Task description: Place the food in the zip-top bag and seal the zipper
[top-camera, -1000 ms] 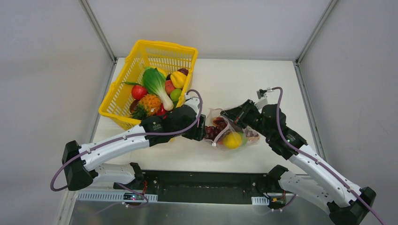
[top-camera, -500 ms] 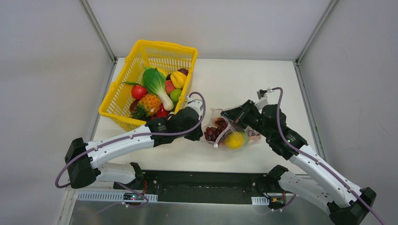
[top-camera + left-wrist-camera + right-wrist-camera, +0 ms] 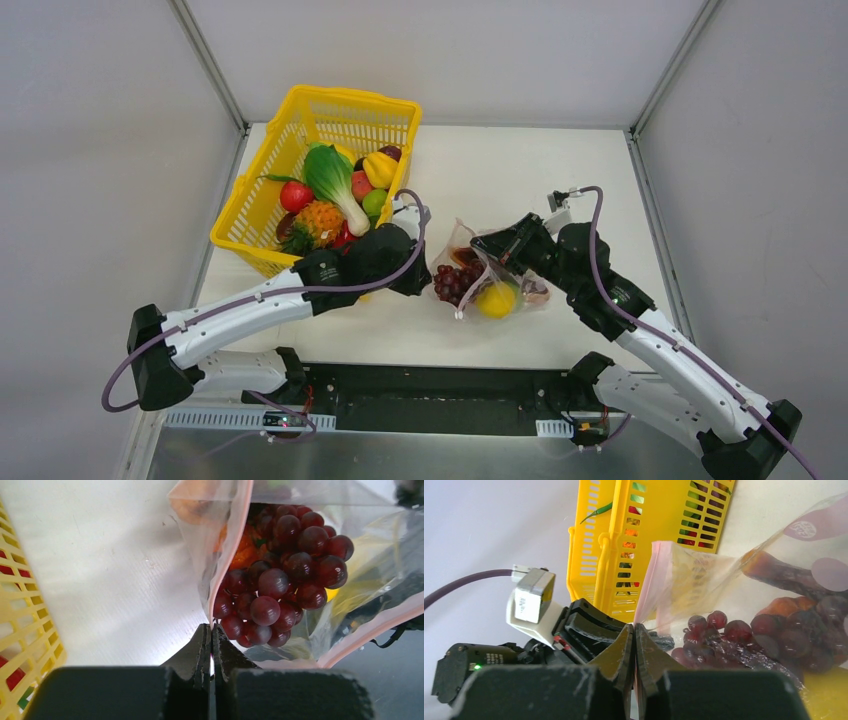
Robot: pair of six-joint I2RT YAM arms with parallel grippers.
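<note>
bag [image 3: 492, 283] is limp, slippery; grip the stiffer zipper [image 3: 239, 530], where left gripper [image 3: 211, 635] clamps at nine o'clock, right gripper [image 3: 634, 630] at twelve.

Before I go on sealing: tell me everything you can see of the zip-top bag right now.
The zip-top bag is clear, crinkly plastic with a pink zipper strip along its mouth. It rests on the table right of the yellow basket, holding purple grapes, a lemon and an orange piece. The mouth gapes, unsealed. The left tool and right tool each pinch its pink edge.
</note>
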